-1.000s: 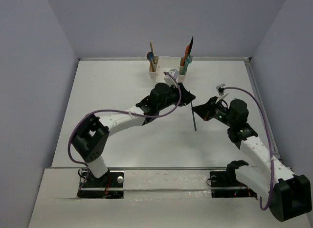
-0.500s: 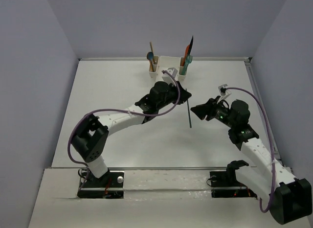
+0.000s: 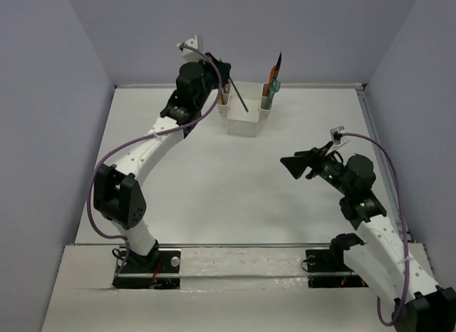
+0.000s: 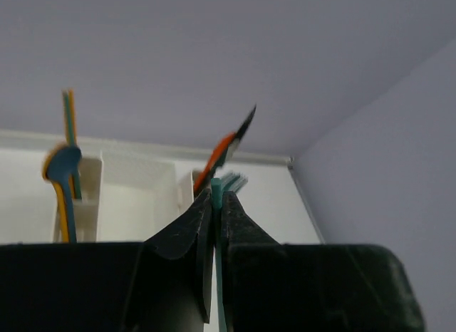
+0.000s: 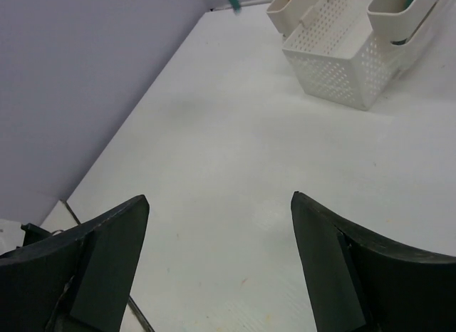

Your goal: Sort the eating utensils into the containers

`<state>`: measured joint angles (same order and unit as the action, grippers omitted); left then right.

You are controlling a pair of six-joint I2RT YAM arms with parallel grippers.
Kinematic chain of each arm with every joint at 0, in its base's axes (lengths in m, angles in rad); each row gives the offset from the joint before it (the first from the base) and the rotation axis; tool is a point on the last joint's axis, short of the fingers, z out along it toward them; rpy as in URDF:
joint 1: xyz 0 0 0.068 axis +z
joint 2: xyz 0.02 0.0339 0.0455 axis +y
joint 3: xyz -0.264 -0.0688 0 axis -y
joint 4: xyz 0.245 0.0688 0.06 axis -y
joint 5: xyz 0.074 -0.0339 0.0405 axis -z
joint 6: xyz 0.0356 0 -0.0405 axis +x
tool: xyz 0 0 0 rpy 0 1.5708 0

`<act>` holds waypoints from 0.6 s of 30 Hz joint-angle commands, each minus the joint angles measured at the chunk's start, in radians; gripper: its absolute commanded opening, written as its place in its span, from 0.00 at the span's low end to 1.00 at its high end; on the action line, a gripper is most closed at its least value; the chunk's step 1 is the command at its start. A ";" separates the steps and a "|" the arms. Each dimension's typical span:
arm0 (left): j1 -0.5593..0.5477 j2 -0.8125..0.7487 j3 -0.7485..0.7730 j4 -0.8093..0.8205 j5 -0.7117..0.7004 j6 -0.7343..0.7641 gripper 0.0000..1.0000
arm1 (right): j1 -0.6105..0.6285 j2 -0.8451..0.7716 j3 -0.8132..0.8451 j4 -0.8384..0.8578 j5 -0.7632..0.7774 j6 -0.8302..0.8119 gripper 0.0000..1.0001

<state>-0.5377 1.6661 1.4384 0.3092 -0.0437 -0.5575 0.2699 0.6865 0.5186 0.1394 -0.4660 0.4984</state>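
The white caddy [image 3: 246, 124] stands at the back of the table. My left gripper [image 3: 226, 74] hangs high above its left side, shut on a slim teal chopstick [image 3: 241, 98] that slants down over the middle bin. In the left wrist view the jaws [image 4: 216, 193] pinch the chopstick [image 4: 216, 186] above the caddy [image 4: 135, 204]. A blue spoon [image 4: 63, 168] stands in the left compartment; orange, dark and teal utensils [image 4: 226, 148] stand in the right one [image 3: 273, 79]. My right gripper [image 3: 296, 163] is open and empty over the table, well away from the caddy [image 5: 335, 68].
Grey walls close in the table at the left, back and right. The left arm's cable [image 3: 206, 97] loops beside the caddy's left compartment. Bare white tabletop [image 5: 235, 168] lies under my right gripper [image 5: 217, 196].
My right gripper opened and let go of the chopstick. My left arm carried the chopstick up and back from mid-table to above the caddy.
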 commanded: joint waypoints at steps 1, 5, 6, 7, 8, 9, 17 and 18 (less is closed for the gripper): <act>0.071 0.044 0.290 -0.024 -0.134 0.105 0.00 | 0.008 -0.015 -0.038 0.017 0.004 0.031 0.87; 0.116 0.206 0.495 -0.079 -0.188 0.166 0.00 | 0.008 -0.030 -0.071 0.032 0.007 0.038 0.88; 0.116 0.233 0.529 -0.085 -0.197 0.182 0.00 | 0.008 -0.031 -0.074 0.032 0.010 0.037 0.88; 0.125 0.256 0.560 -0.090 -0.206 0.194 0.00 | 0.008 -0.033 -0.075 0.029 0.013 0.032 0.88; 0.125 0.303 0.617 -0.094 -0.215 0.221 0.00 | 0.008 -0.031 -0.075 0.029 0.015 0.028 0.89; 0.125 0.325 0.643 -0.096 -0.237 0.234 0.00 | 0.008 -0.028 -0.080 0.031 0.013 0.028 0.89; 0.134 0.513 0.813 -0.033 -0.286 0.333 0.00 | 0.008 0.008 -0.089 0.062 -0.022 0.037 0.90; 0.134 0.529 0.826 -0.030 -0.288 0.341 0.00 | 0.008 0.016 -0.091 0.066 -0.023 0.038 0.90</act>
<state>-0.4046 2.1891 2.1693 0.2268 -0.2935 -0.2897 0.2699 0.6941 0.4351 0.1425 -0.4709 0.5289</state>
